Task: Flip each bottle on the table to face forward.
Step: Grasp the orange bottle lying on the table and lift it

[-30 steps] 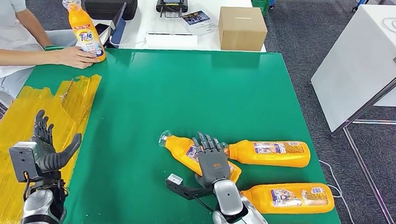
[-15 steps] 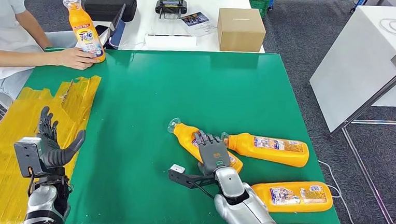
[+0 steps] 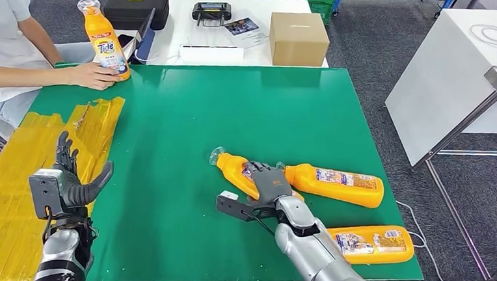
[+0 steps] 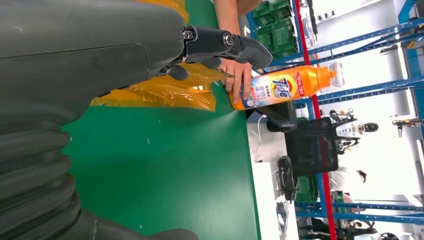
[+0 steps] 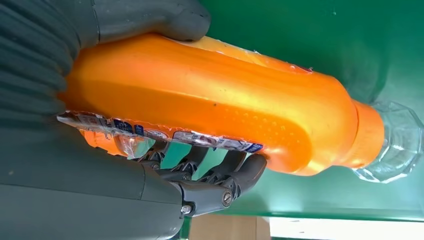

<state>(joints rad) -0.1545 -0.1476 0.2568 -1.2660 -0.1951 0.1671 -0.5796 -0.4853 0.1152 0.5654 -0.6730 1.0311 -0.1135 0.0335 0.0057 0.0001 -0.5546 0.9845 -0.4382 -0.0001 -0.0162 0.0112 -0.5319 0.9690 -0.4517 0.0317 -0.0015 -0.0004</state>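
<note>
Shifted a little up the green mat (image 3: 188,130) since a second ago, cap end swung round: the bottle (image 3: 239,171) under the right hand (image 3: 270,183).

Wrapped around that bottle now, thumb (image 5: 165,17) on one side, fingers (image 5: 220,180) curled under the other, label (image 5: 150,134) against the fingers. Just to the right of that hand, a second bottle (image 3: 334,184); beside the forearm, a third bottle (image 3: 373,244), its near end hidden. Spread apart and holding nothing: left hand (image 3: 71,180). Far off, an upright bottle (image 3: 105,38) steadied by a person's hand (image 3: 93,75).

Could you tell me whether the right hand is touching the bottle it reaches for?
Touching: in the right wrist view the right hand wraps the orange bottle, thumb on one side, fingers on the other.
</note>
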